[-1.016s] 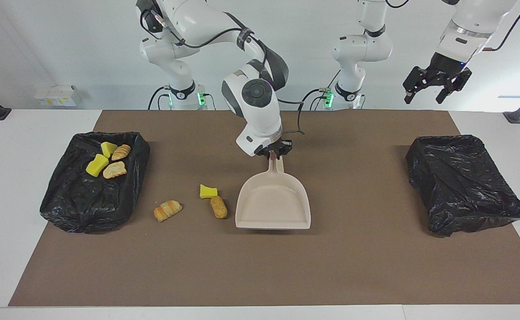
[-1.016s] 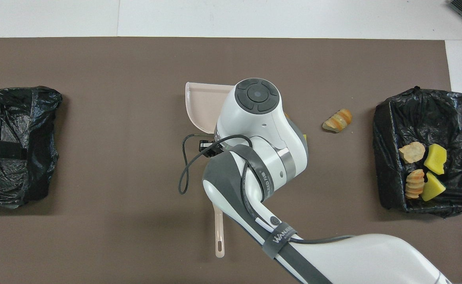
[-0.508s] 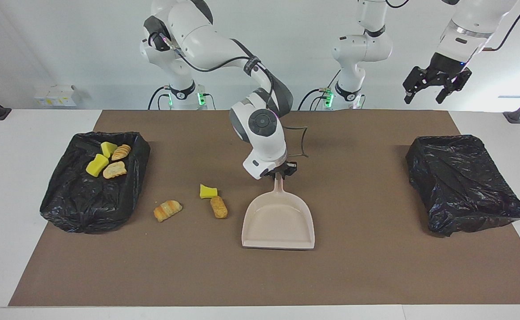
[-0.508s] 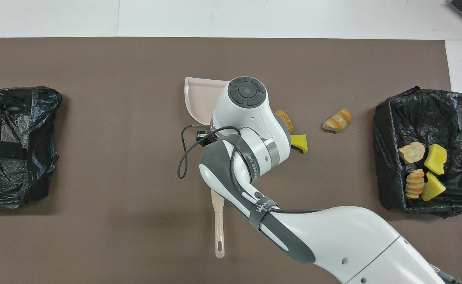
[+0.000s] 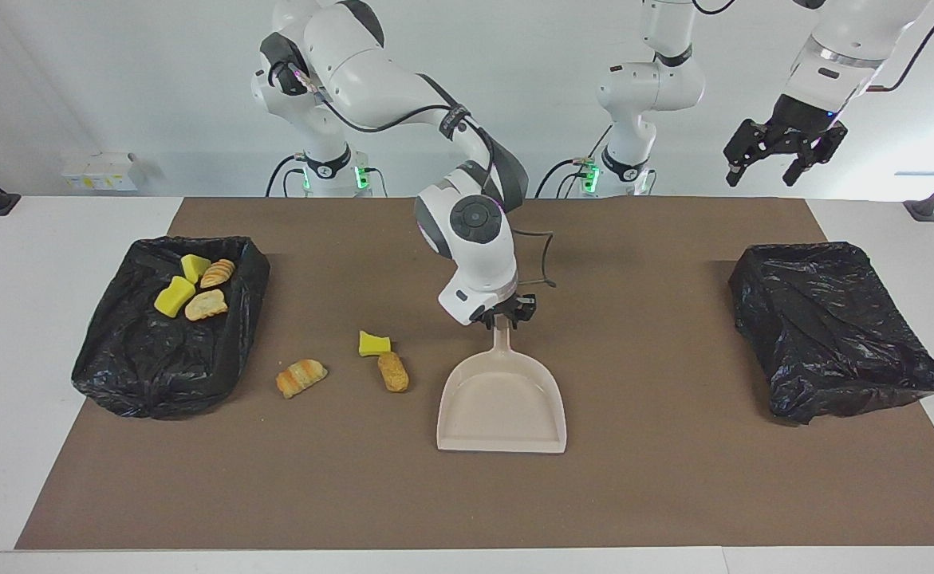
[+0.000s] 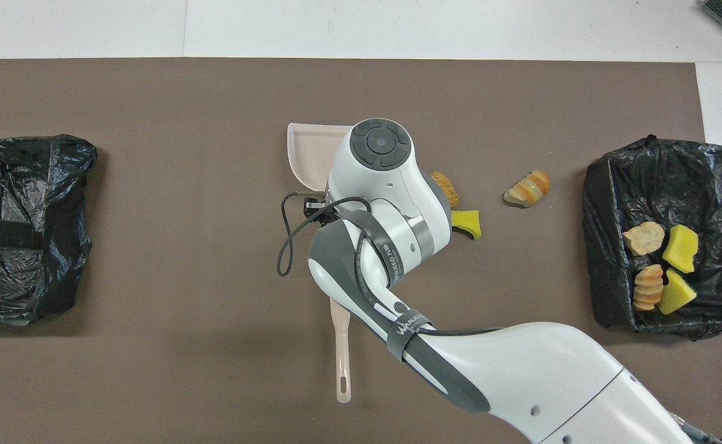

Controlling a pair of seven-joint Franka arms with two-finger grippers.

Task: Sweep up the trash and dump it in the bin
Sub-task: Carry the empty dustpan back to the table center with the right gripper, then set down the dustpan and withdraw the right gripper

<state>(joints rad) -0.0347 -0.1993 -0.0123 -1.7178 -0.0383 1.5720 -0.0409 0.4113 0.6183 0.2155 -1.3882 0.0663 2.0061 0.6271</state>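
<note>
My right gripper (image 5: 502,316) is half open at the handle of the beige dustpan (image 5: 502,402), which sits low on the mat with its wide lip pointing away from the robots. In the overhead view my arm hides most of the pan (image 6: 309,150). Three pieces of trash lie on the mat beside the pan, toward the right arm's end: a yellow sponge chunk (image 5: 374,344), a tan lump (image 5: 392,371) and a striped pastry (image 5: 301,377). Several more pieces lie in the open black-lined bin (image 5: 163,375). My left gripper (image 5: 786,159) waits open, raised high over the left arm's end.
A second bin wrapped in a black bag (image 5: 833,327) stands at the left arm's end of the brown mat (image 5: 674,478). A second tool's long handle end (image 6: 341,370) reaches back toward the robots. It is likely a brush.
My right arm has carried the dustpan away from the robots and lowered it toward the mat. The trash pieces and my left arm have not moved.
</note>
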